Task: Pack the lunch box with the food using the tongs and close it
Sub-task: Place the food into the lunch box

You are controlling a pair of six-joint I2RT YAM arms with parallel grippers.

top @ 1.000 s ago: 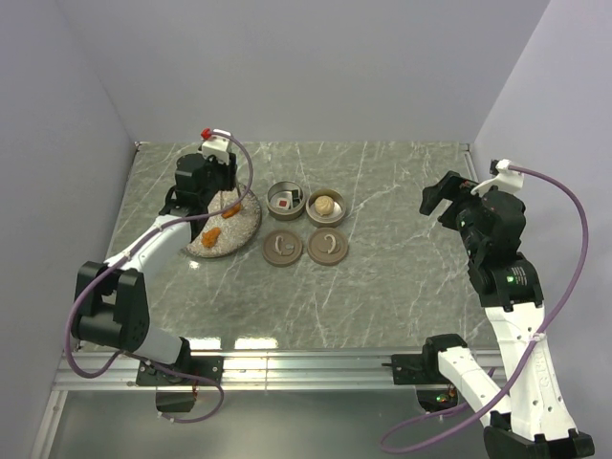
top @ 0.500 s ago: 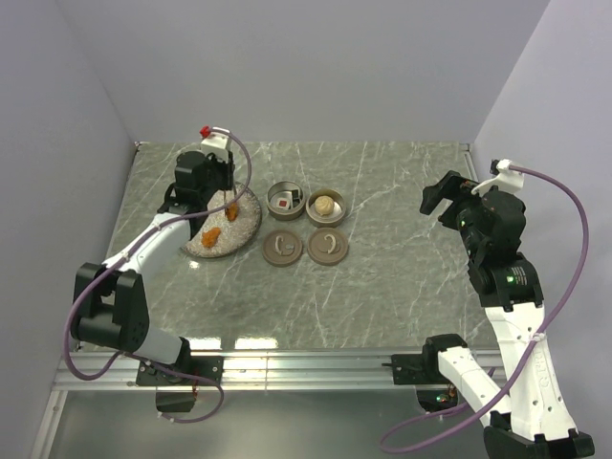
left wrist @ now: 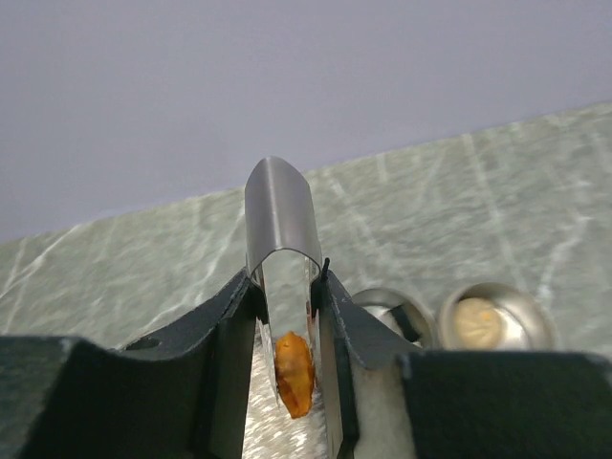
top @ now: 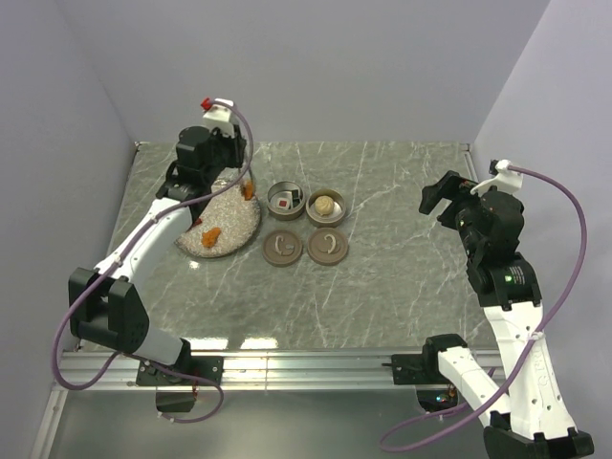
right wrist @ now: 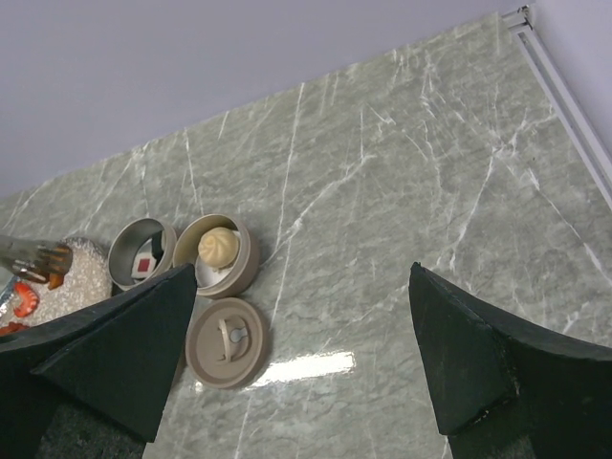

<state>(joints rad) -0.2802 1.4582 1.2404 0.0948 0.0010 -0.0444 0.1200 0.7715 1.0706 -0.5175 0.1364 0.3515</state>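
My left gripper (top: 228, 170) is shut on the silvery tongs (left wrist: 280, 206), squeezing their two arms together. An orange piece of food (left wrist: 294, 373) is pinched between the tongs' tips. It hangs over the right edge of the plate (top: 229, 229), just left of the tins, and shows in the top view as the orange piece (top: 248, 190). The lunch box is two round open tins. The left tin (top: 286, 201) holds a red and white piece, and the right tin (top: 327, 205) holds a pale bun. My right gripper (top: 440, 196) hangs open and empty at the far right.
Two tan lids (top: 283, 249) (top: 328, 247) lie flat in front of the tins. The speckled plate carries another orange piece (top: 210, 232), and the right wrist view shows a red shrimp-like piece (right wrist: 24, 298) on it. Walls close off the table's left, back and right.
The tongs closed on the orange piece on the plate. My left arm then lifted it and carried it back and right toward the tins. The right arm has not moved.
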